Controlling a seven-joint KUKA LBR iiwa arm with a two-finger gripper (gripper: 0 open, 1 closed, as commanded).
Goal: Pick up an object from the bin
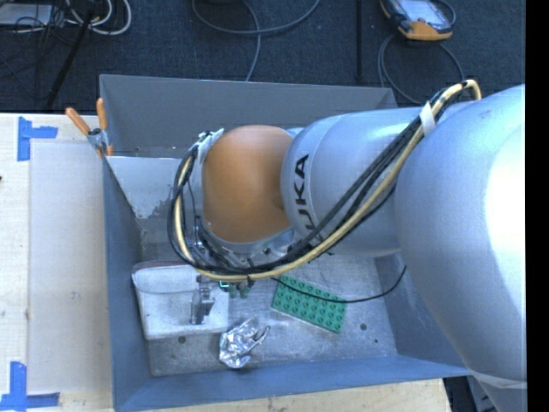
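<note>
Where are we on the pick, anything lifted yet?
Done: the arm reaches into the bin, gripper over the white boxy object at left. In hand: nothing visibly held. Left: grasp and lift; the green studded plate and crumpled foil lie apart, untouched.

light: bright | glare: arm shell | shadow: bin floor beneath arm

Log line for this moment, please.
claw: over white block, bin left | green plate: right of claw | foil: front
</note>
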